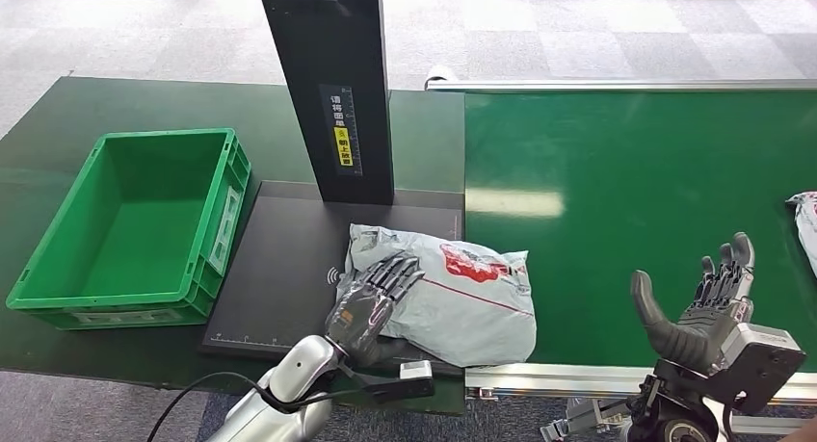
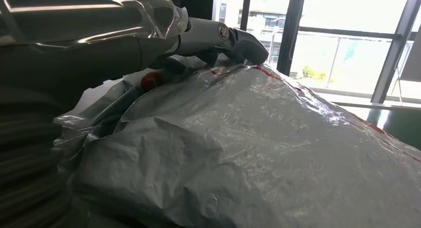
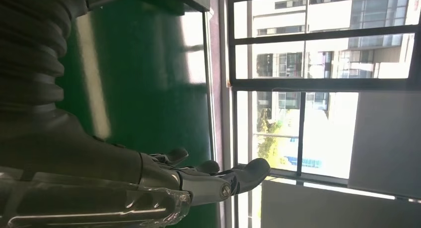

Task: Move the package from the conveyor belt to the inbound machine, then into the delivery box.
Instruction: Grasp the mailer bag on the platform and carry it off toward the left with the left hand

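Left hand [image 1: 371, 302]: fingers laid flat on the package, grasp cannot be told | Right hand [image 1: 708, 307]: released, fingers apart above the conveyor belt [image 1: 636, 211] | Package [image 1: 462, 293]: grey bag straddling the inbound machine [image 1: 289, 269] plate and belt edge | Delivery box [image 1: 135, 230]: green, left of the plate

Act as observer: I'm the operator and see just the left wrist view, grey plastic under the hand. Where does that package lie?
Observer: The package lies partly on the black scanner platform, partly on the conveyor belt.
Operator: Is the delivery box loaded?
Observer: No, the green crate beside the platform holds nothing.
Operator: And the other hand?
Observer: The right hand is over the belt, fingers spread, holding nothing, while the left hand rests on the package.
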